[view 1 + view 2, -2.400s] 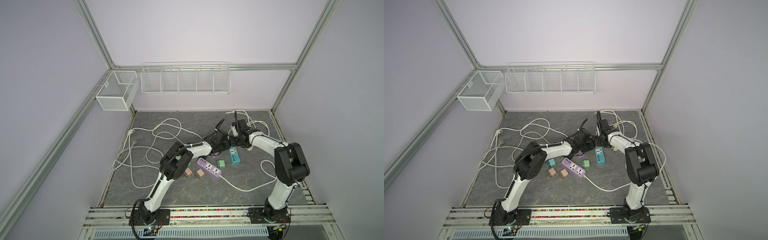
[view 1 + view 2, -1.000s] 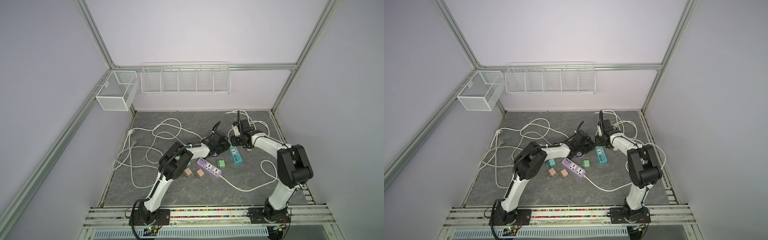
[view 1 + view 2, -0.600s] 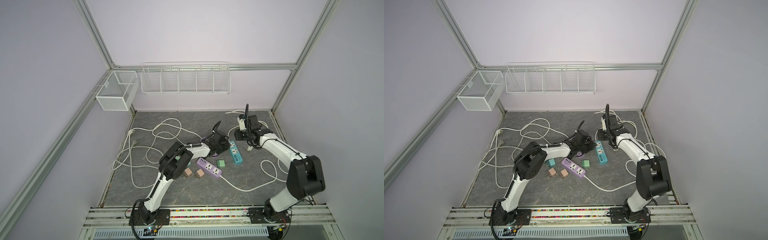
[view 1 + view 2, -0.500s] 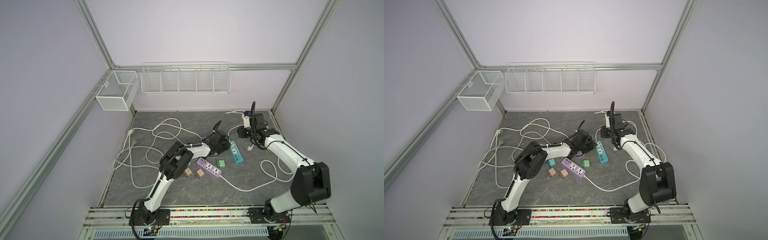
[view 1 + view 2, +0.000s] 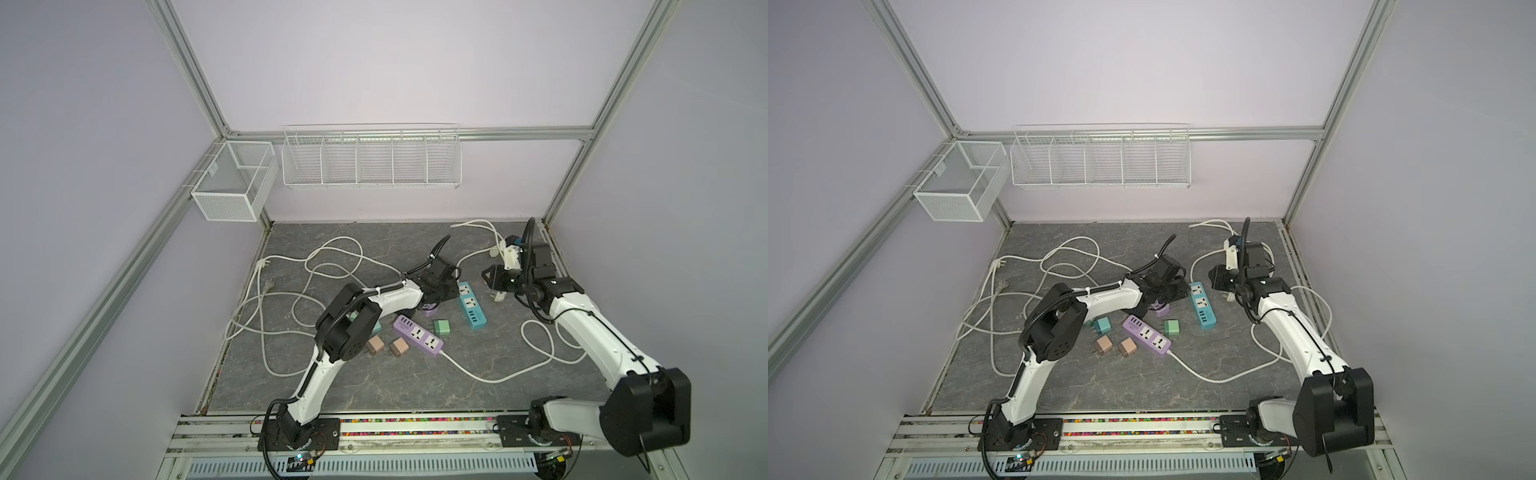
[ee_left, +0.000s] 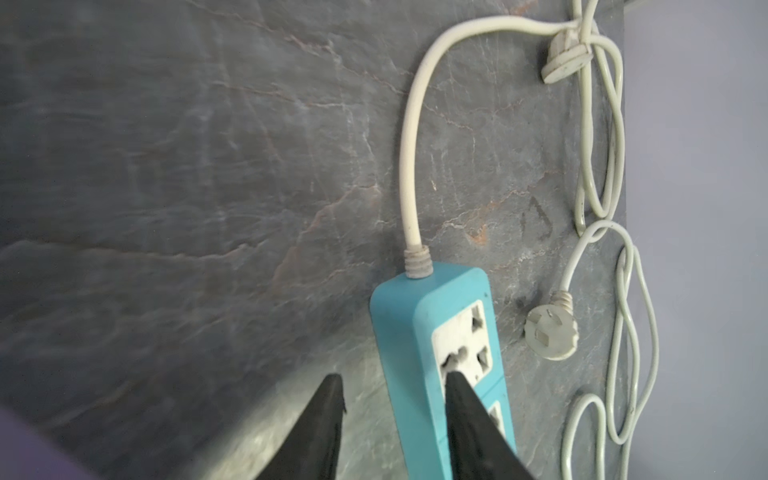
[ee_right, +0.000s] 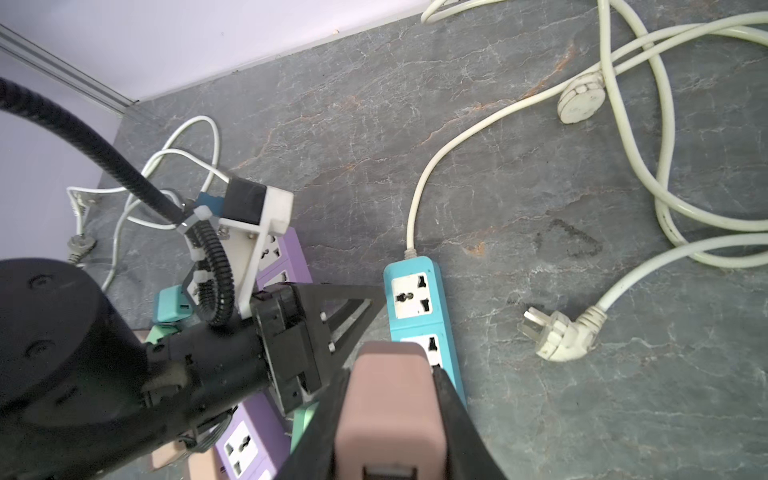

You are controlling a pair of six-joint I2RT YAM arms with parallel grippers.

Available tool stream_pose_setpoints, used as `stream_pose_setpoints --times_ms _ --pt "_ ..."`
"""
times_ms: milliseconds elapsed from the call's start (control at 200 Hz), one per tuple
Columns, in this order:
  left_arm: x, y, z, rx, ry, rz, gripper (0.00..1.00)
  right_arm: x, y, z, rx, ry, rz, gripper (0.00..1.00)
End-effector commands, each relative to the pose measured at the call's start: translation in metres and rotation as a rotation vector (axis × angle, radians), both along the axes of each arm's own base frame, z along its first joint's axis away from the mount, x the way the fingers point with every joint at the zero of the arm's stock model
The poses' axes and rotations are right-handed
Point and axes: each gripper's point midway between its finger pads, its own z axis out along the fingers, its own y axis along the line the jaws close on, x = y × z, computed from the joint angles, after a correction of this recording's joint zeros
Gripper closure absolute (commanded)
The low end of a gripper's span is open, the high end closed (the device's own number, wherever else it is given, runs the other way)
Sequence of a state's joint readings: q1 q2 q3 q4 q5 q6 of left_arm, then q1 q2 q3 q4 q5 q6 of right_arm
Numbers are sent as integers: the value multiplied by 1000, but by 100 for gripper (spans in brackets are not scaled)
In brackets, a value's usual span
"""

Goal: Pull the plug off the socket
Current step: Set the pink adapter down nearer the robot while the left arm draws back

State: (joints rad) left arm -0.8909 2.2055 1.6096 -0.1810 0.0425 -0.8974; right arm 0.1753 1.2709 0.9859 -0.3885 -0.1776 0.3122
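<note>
Pink plug (image 7: 386, 411) clamped in right end effector (image 7: 390, 374), held apart from blue power strip (image 7: 419, 316). Left end effector (image 6: 392, 376) narrowly parted, fingers just left of the strip.

The dusty-pink plug (image 7: 390, 409) is free, just right of the teal power strip (image 5: 472, 306), which lies flat right of centre, sockets up, cord end far.
</note>
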Motion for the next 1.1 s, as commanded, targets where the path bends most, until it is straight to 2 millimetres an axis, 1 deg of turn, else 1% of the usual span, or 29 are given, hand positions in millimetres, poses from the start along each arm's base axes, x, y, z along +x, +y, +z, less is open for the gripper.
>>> stream_pose_setpoints --times_ms 0,90,110,120,130,165,230,275,285,300,480,640,735,870,930,1005,1095 --pt "2 23 46 26 -114 17 55 -23 7 -4 71 44 23 92" --pt "-1 41 61 27 -162 30 53 -38 6 -7 91 59 12 91" --pt "-3 44 63 26 -169 29 52 -38 6 -2 102 45 5 91" --pt "-4 46 64 25 -171 30 52 -43 5 -9 103 60 0 91" --pt "-5 47 67 23 -176 28 52 -45 5 -12 108 66 -5 90" --pt "-8 52 70 23 -184 24 51 -50 7 -14 134 65 -14 90" --pt "-15 62 77 27 -201 17 50 -57 15 -20 183 70 -1 90" --pt "-20 70 77 33 -209 16 49 -61 15 -27 188 89 -15 90" --pt "-21 71 78 32 -211 13 49 -64 21 -28 187 93 1 90" --pt "-23 73 77 36 -213 12 48 -66 23 -30 189 99 3 91" --pt "-47 105 78 54 -233 -4 45 -83 42 -46 236 128 3 91" --pt "-64 130 78 60 -266 -5 42 -94 57 -71 259 183 17 90" --pt "-72 138 80 57 -281 -20 39 -97 68 -84 288 216 29 90" --pt "-79 146 74 66 -291 -35 36 -100 80 -105 288 239 43 90" --pt "-81 148 71 70 -291 -35 35 -101 81 -116 288 272 30 91" --pt "-82 150 70 71 -292 -36 34 -102 85 -123 275 273 48 90" --pt "-84 150 68 67 -285 -40 33 -104 80 -135 245 286 23 91"
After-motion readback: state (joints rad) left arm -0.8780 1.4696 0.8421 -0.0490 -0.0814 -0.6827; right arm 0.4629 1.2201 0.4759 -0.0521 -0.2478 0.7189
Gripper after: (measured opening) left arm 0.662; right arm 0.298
